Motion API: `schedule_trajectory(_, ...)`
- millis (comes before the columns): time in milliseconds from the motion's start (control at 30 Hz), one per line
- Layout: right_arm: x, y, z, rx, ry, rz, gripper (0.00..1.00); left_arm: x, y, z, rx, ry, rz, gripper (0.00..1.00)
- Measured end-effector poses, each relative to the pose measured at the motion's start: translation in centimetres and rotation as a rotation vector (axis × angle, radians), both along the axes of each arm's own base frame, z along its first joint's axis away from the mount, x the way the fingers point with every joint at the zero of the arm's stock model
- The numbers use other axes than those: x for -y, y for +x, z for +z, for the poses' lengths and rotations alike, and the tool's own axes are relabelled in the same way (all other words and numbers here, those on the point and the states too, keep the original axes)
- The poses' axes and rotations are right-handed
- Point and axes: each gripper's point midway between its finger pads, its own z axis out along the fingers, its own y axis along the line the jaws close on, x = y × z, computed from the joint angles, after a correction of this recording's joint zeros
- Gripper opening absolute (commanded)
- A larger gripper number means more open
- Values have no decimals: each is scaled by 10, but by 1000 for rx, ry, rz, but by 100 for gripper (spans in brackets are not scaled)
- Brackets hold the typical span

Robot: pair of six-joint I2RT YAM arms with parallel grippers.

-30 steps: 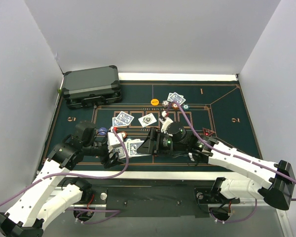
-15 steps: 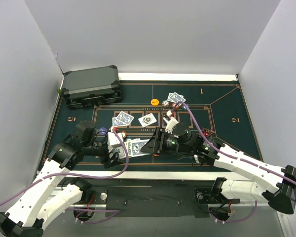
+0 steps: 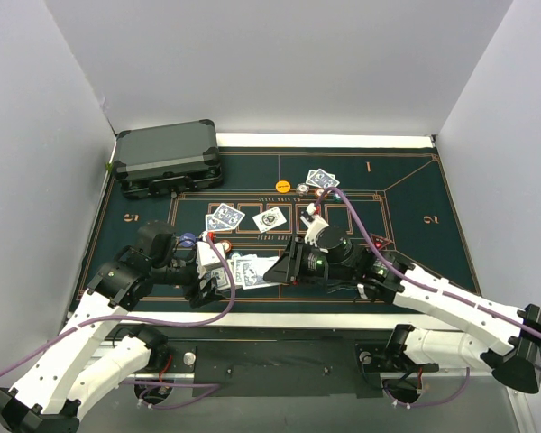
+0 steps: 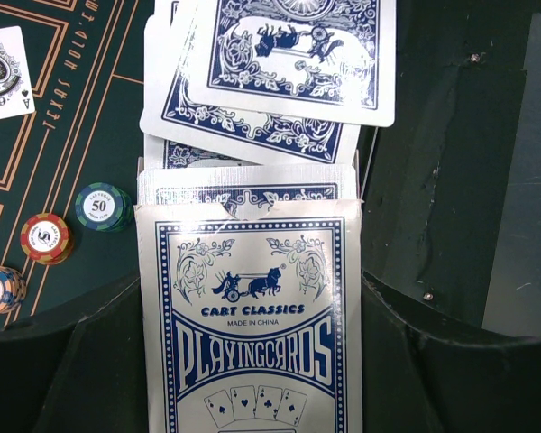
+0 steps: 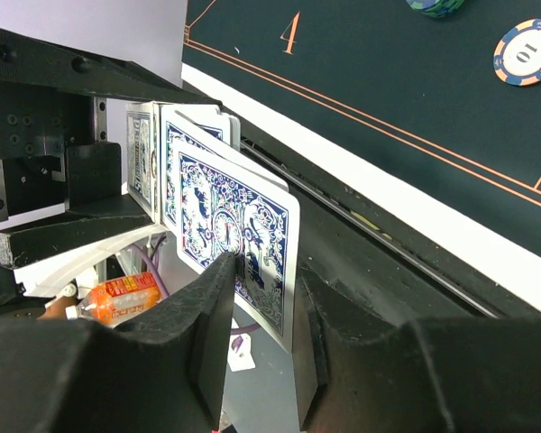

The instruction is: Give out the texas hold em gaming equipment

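My left gripper (image 3: 209, 271) is shut on a blue and white playing card box (image 4: 248, 316), open at its far end. Blue-backed cards (image 4: 279, 54) stick out of the box in a fan. My right gripper (image 3: 276, 268) meets that fan from the right. In the right wrist view its fingers (image 5: 212, 298) stand either side of the outermost card (image 5: 252, 230) and pinch it. Dealt cards lie on the green mat: a blue-backed pair (image 3: 224, 216), a face-up card (image 3: 270, 218) and another pair (image 3: 322, 179). Chips lie beside the box: teal (image 4: 102, 206), red (image 4: 45, 237).
A dark grey hard case (image 3: 167, 158) stands closed at the mat's far left corner. An orange chip (image 3: 283, 186) and others lie near the far cards, and a red chip (image 3: 381, 242) lies by my right arm. The mat (image 3: 415, 207) ends at white walls.
My right gripper has drawn slightly right and toward the near edge, and the cards now fan further out of the box. The left arm has stayed put.
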Motion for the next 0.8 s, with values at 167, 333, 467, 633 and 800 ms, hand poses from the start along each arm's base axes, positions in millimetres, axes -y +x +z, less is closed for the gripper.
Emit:
schedule_trajectory(167,5,-3,2,8,-14,8,25,0,0,0,0,0,0,0)
schedule_trajectory(333,7,-4,6,11,-25,17,25,0,0,0,0,0,0,0)
schedule_trajectory(467,6,-7,16,14,-21,38,25,0,0,0,-1,-1,1,0)
schedule_trajectory(633,-3,-7,38,30,4,75,29,0,0,0,-3,-2,2,0)
schedule_trajectory(800,-6,-10,48,36,3,110,32,0,0,0,-4,-2,2,0)
